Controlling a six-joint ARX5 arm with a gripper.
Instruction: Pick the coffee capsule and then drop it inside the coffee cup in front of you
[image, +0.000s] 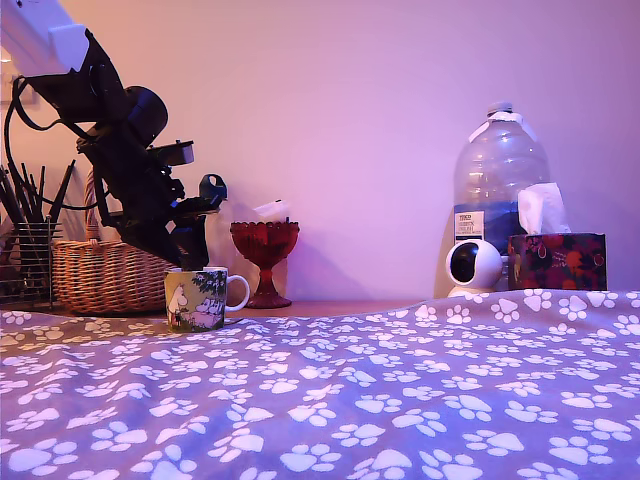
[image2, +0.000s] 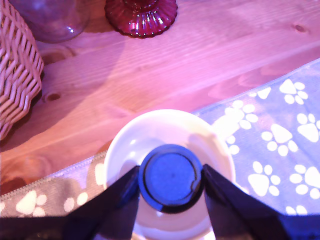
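Directly above the one ceramic coffee cup (image: 197, 298) with its white handle and green-yellow cartoon of white hippo-like figures, the black claw (image2: 170, 180) is closed on the single small dark coffee capsule (image2: 170, 176), one finger pressed against each side. The wrist view shows the capsule's round rimmed face over the cup's white inside (image2: 165, 131), which holds nothing else that can be seen. The cup stands on the edge of a grey cloth (image: 400, 400) printed with white paw marks, spread over a wooden table (image2: 165, 70). Behind the cup stands one red ribbed glass goblet (image: 265, 258). On the exterior view's left of the cup sits one woven wicker basket (image: 105, 275). Far to the exterior view's right of the cup are one large clear plastic water bottle (image: 498, 185) whose label cannot be read, one white round camera (image: 472, 267), and one dark flowered tissue box (image: 556, 260) with a white tissue standing out of it.
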